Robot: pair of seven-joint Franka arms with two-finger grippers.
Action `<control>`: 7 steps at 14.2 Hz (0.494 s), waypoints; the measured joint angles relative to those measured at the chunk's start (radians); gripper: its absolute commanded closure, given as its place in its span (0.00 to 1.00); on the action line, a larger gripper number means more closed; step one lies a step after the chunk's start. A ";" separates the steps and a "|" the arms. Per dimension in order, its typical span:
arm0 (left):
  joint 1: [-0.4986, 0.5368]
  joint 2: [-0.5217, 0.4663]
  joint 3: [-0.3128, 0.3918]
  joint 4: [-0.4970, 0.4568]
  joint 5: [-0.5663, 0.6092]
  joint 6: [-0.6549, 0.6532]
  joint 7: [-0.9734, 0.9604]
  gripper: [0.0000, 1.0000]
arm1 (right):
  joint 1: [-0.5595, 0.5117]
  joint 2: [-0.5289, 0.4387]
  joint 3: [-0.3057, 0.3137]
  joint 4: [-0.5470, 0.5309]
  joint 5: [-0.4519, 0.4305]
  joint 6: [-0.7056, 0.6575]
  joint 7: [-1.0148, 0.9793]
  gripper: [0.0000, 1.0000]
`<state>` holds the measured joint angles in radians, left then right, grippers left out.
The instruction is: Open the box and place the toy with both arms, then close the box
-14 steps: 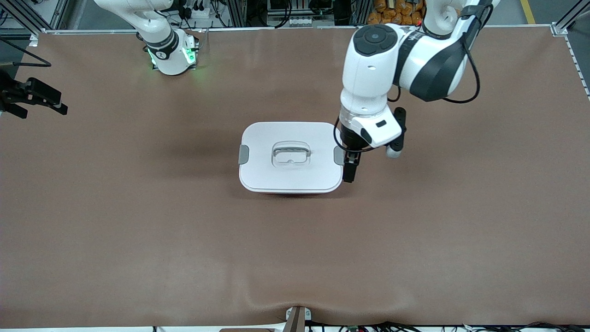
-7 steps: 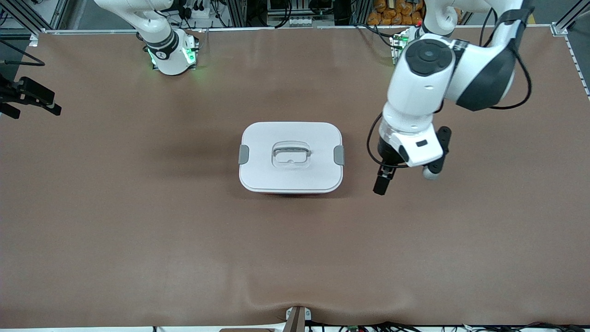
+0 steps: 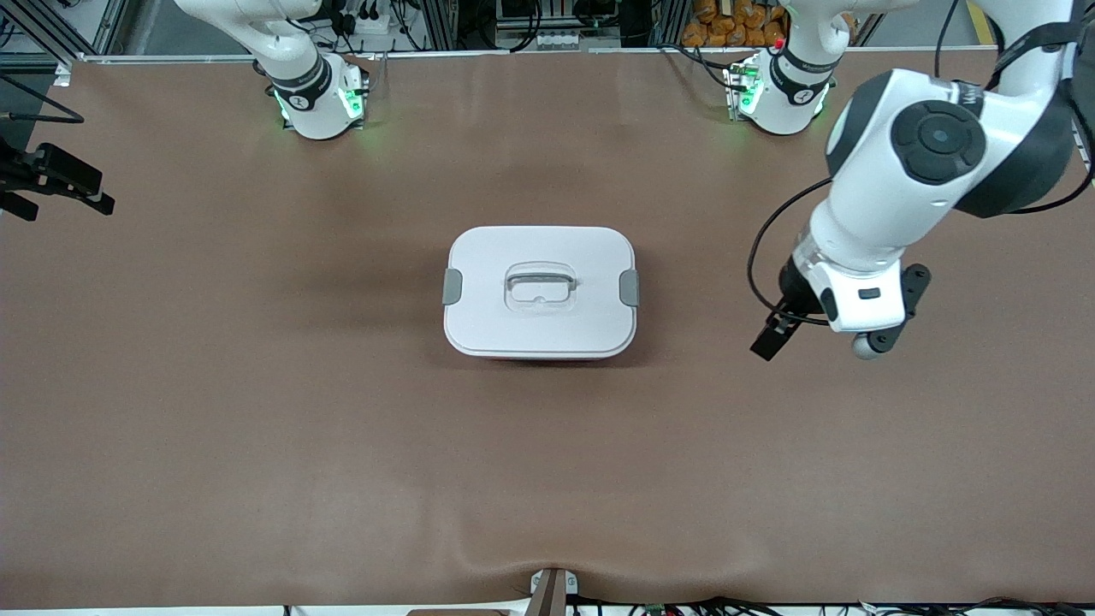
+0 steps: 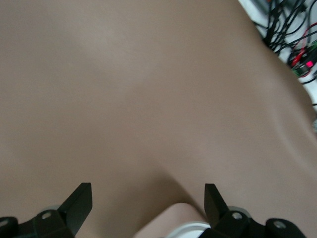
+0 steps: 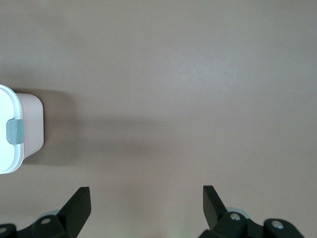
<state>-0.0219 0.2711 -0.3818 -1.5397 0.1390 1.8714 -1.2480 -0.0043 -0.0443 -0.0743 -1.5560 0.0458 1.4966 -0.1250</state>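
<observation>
The box (image 3: 541, 257) sits mid-table with its white lid on. Its two grey side clips (image 3: 629, 288) lie against the lid and the handle (image 3: 539, 287) rests in its recess. My left gripper (image 3: 767, 342) is open and holds nothing. It hangs over bare table beside the box, toward the left arm's end. In the left wrist view the left gripper (image 4: 147, 198) frames a corner of the box (image 4: 178, 218). My right gripper (image 3: 70, 210) is open at the right arm's end of the table. In its wrist view the right gripper (image 5: 147, 198) looks at the box (image 5: 29, 124) from well away. The toy is out of view.
A brown mat (image 3: 547, 479) covers the table. The two arm bases (image 3: 318, 94) stand along the edge farthest from the front camera. A small bracket (image 3: 552, 590) sits at the nearest edge.
My left arm has swung away from the box's clip toward its own end of the table. The right gripper shifted slightly at its end. The box has not moved.
</observation>
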 measured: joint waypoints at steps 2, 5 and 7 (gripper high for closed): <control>0.029 -0.021 0.000 0.001 -0.001 -0.054 0.113 0.00 | 0.000 0.000 0.000 0.000 0.000 0.000 0.000 0.00; 0.060 -0.073 0.031 0.003 -0.001 -0.128 0.300 0.00 | 0.000 0.000 0.000 0.000 0.000 -0.001 0.000 0.00; 0.062 -0.118 0.085 0.006 -0.001 -0.165 0.447 0.00 | 0.000 0.000 0.000 0.000 0.000 -0.001 0.000 0.00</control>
<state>0.0405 0.1534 -0.2967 -1.5334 0.1379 1.7068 -0.8007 -0.0043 -0.0439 -0.0742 -1.5560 0.0458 1.4958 -0.1250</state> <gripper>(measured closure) 0.000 0.000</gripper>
